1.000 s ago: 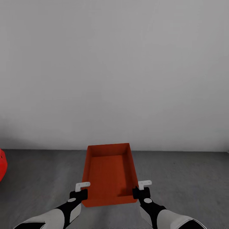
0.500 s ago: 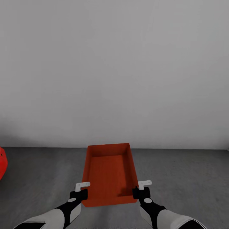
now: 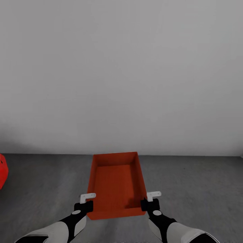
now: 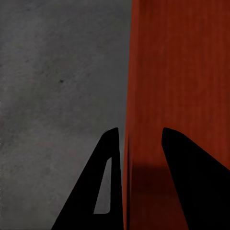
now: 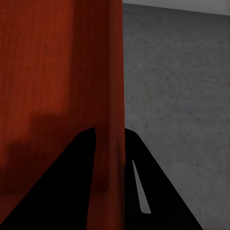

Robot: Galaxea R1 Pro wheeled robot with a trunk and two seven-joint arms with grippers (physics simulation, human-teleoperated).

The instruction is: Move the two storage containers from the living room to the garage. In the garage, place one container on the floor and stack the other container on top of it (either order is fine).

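Observation:
One orange-red open-topped storage container (image 3: 114,182) hangs level in front of me above the dark grey garage floor (image 3: 195,182). My left gripper (image 3: 87,202) is shut on its left side wall near the close corner. My right gripper (image 3: 148,201) is shut on the right side wall. In the left wrist view the left gripper (image 4: 139,132) has one dark finger on each side of the red wall (image 4: 182,72). The right wrist view shows the right gripper (image 5: 109,129) pinching the other wall (image 5: 57,62) the same way, with the concrete floor (image 5: 182,96) beyond.
A plain pale grey wall (image 3: 121,74) stands straight ahead and meets the floor just past the container. A sliver of the red car (image 3: 2,172) shows at the far left edge. Bare floor lies on both sides of the container.
The camera has shifted a little: the line where wall meets floor sits slightly higher and the red car's edge slightly further right. The container and both grippers keep their places in the picture.

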